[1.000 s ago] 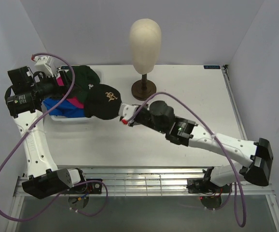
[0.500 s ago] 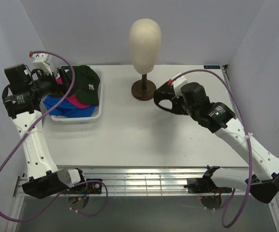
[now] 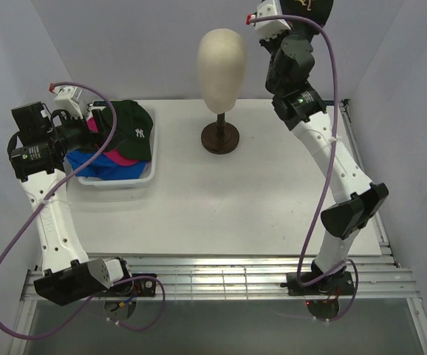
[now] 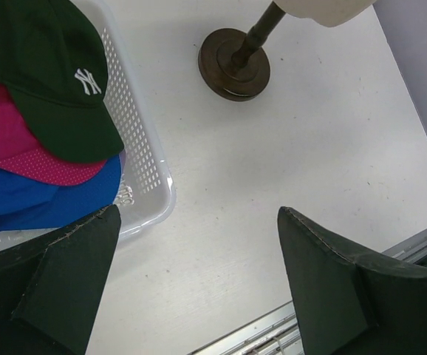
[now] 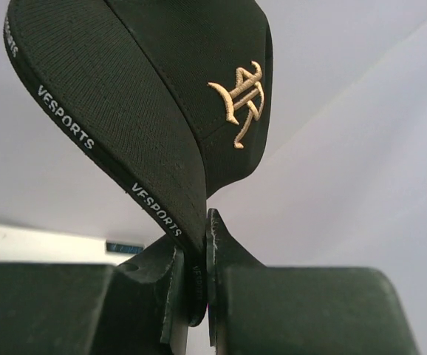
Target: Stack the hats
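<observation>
Right wrist view: right gripper point(image 5: 191, 288) pinches the black cap point(image 5: 162, 96) by its brim edge, crown out past the jaws. Top external view: cap held high, right of the mannequin head point(image 3: 221, 63). Left gripper point(image 4: 199, 214), jaws spread, is nearer the hats point(image 4: 43, 81) in the basket point(image 4: 143, 159).

black cap point(image 5: 184, 81): "VESPORTS" is being shown twice along brim edge | dark green cap point(image 4: 43, 81), far left: white "NY" is being shown

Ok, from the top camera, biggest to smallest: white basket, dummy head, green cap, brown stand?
Largest to smallest:
white basket
dummy head, though it sits nearer the camera
green cap
brown stand
</observation>
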Controlling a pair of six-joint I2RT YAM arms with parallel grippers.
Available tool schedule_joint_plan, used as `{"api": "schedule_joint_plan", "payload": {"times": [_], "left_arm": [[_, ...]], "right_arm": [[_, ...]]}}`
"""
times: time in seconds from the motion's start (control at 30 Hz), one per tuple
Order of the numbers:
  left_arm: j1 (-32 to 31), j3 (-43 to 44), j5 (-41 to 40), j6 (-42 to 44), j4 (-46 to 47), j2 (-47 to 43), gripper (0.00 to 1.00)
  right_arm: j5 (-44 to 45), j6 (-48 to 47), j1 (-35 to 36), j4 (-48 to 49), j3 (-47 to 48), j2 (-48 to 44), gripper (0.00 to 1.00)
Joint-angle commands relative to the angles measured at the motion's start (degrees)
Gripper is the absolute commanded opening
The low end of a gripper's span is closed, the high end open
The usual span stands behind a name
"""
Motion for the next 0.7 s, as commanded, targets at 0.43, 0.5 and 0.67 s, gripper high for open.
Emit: {"api": "schedule_joint_plan", "payload": {"times": [0.43, 0.5, 0.67], "left_arm": [[0.2, -4.4, 0.2, 0.2, 2.8, -2.1, 0.98], [0.2, -4.5, 0.1, 0.6, 2.8, -2.4, 0.98], [0.2, -4.8, 0.1, 0.8, 2.9, -2.9, 0.98]], "right_arm": [[-9.5, -31.1, 13.4, 26.6, -1.5, 8.1, 0.08], [-8.1, -32.1, 14.2, 25.6, -3.1, 7.4, 0.08], [-4.4, -34.1, 14.2, 25.9, -9.2, 4.9, 0.08]]}}
